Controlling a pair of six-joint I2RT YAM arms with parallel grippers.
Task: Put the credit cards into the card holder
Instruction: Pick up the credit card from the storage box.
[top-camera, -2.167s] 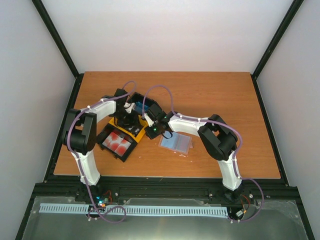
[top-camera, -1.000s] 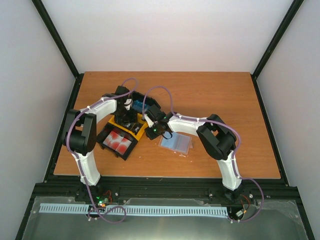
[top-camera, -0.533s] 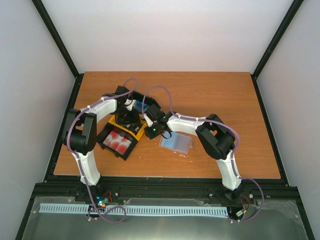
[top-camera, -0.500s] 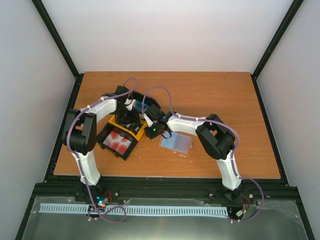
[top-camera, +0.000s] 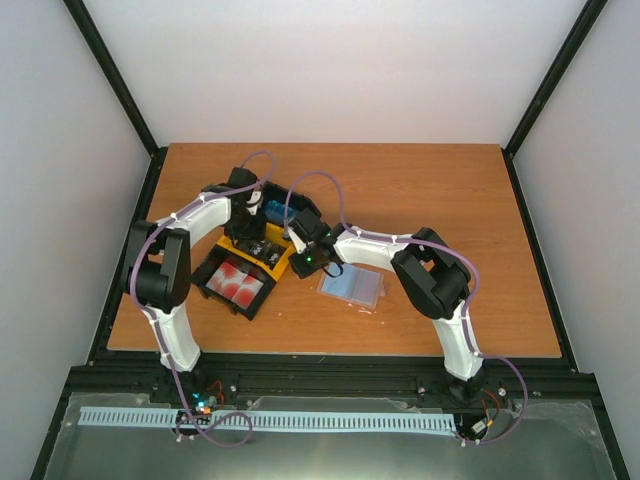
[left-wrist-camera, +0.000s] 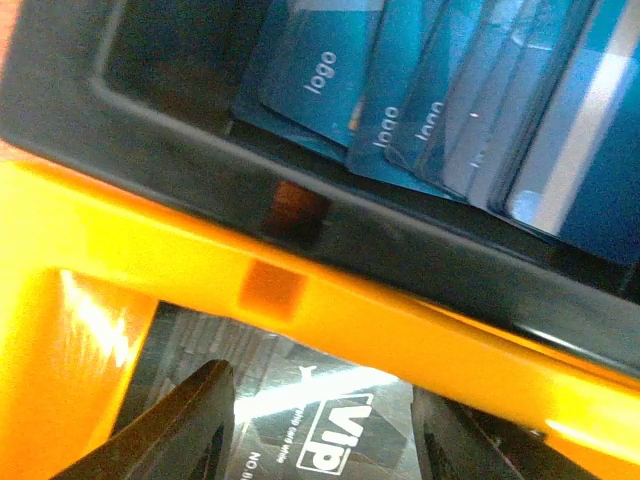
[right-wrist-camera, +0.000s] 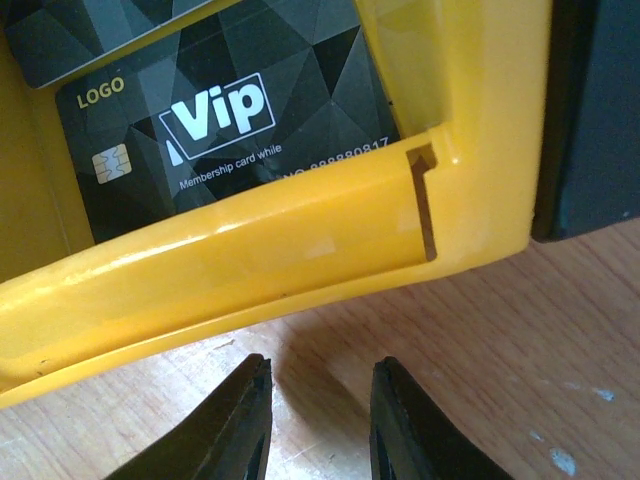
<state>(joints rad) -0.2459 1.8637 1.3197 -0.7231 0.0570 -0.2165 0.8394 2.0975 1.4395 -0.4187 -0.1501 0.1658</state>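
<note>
Your left gripper (left-wrist-camera: 320, 405) stands half open astride the black card (left-wrist-camera: 335, 450), which lies flat in the yellow bin (left-wrist-camera: 90, 270) directly below; you cannot confirm a grip. The right gripper (right-wrist-camera: 318, 405), narrowly open and empty, is nearer the holder (top-camera: 350, 287).

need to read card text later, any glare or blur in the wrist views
Left wrist: yellow bin wall blown out and soft, a glare streak crosses the black VIP card, blue cards legible. Right wrist: black VIP card sharp, mild sheen on the yellow bin wall.
</note>
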